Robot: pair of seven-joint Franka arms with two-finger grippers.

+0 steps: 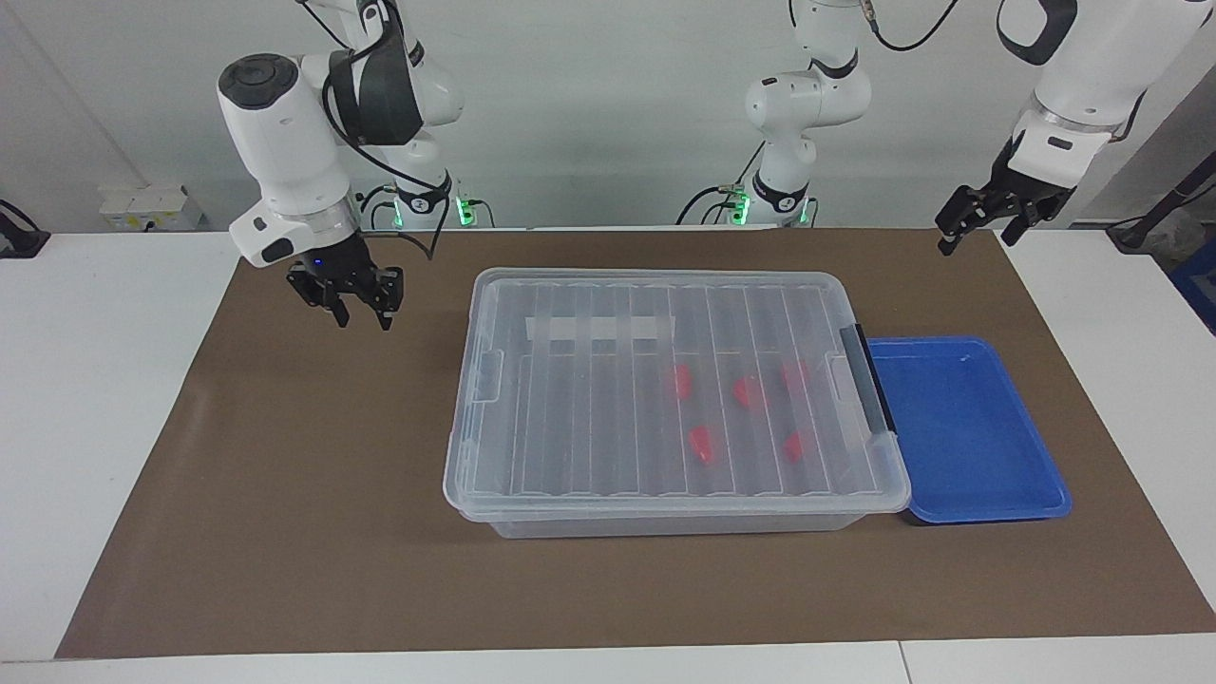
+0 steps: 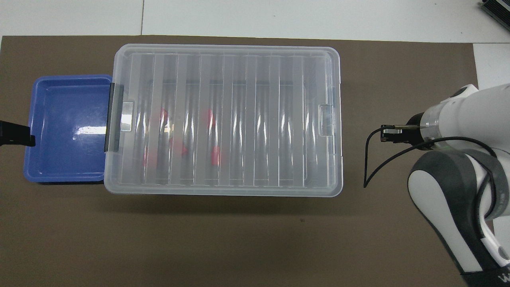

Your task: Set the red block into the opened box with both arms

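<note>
Basically, all five red blocks (image 1: 701, 444) sit inside the box (image 1: 665, 518), visible only through the ribbed lid (image 1: 589, 408), which is on. They cluster in the right-of-centre part of the facing view, in the half of the box toward the dark handle (image 1: 866, 380). The ribs smear the outlines, so which way each block points cannot be told. The lower-middle one looks stretched roughly up-down in the frame, but that is a guess.

The box's long axis runs side to side across the frame. The blue tray (image 1: 1035, 503) touches its handle end at the right of the facing view and is empty.

Right gripper (image 1: 347, 306): upper left of the facing view, over the brown mat (image 1: 285, 494), apart from the box's plain end. Fingers are spread and nothing is between them. The blocks lie to its lower right in the frame, with most of the box's length in between.

Left gripper (image 1: 988, 214): upper right of the facing view, raised above the mat's corner. Fingers are apart, it is empty, and that arm waits. In the picture it is the closer of the two to the blocks.

Judgement: with the tray empty and the lid on, placing looks done. Any further pick needs the lid off first.
</note>
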